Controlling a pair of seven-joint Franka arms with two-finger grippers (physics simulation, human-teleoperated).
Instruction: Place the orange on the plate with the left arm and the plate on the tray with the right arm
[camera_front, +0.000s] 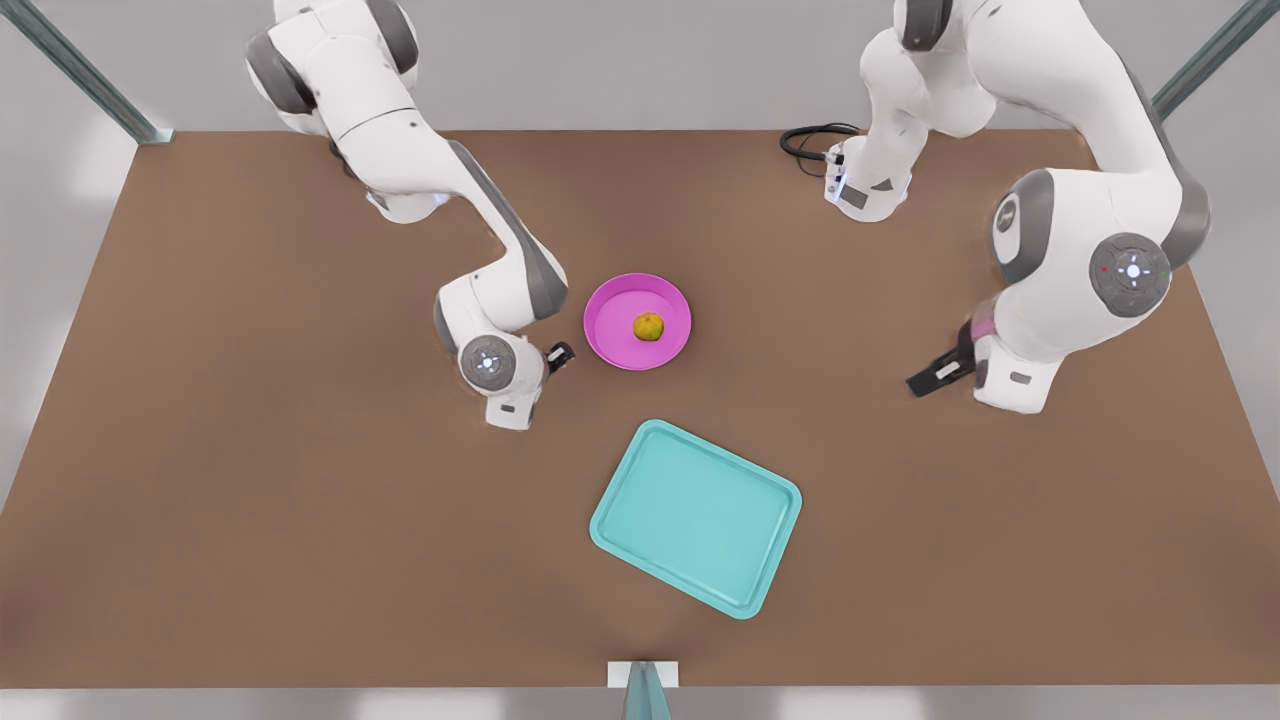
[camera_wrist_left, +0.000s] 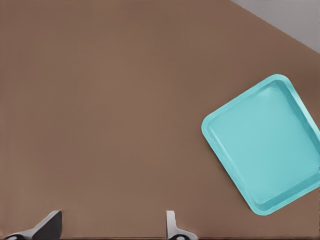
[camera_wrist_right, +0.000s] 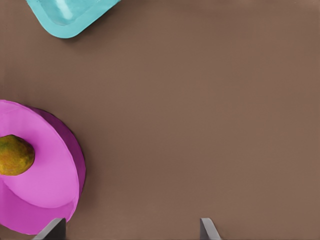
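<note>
The orange (camera_front: 648, 326) lies in the middle of the pink plate (camera_front: 612, 318), which rests on the brown table. In the right wrist view the orange (camera_wrist_right: 14, 155) and plate (camera_wrist_right: 47, 170) sit beside one fingertip. My right gripper (camera_front: 558, 355) hangs low just off the plate's rim on the front view's left, open (camera_wrist_right: 131, 231) and holding nothing. The teal tray (camera_front: 695, 515) lies empty, nearer the front edge. My left gripper (camera_front: 930, 378) waits far off at the front view's right, open (camera_wrist_left: 110, 230) over bare table, with the tray (camera_wrist_left: 265, 145) in its view.
A black cable (camera_front: 810, 140) coils at the back by the base of the arm on the front view's right. Metal frame posts (camera_front: 640, 690) stand at the table's edges. Bare brown table lies between plate and tray.
</note>
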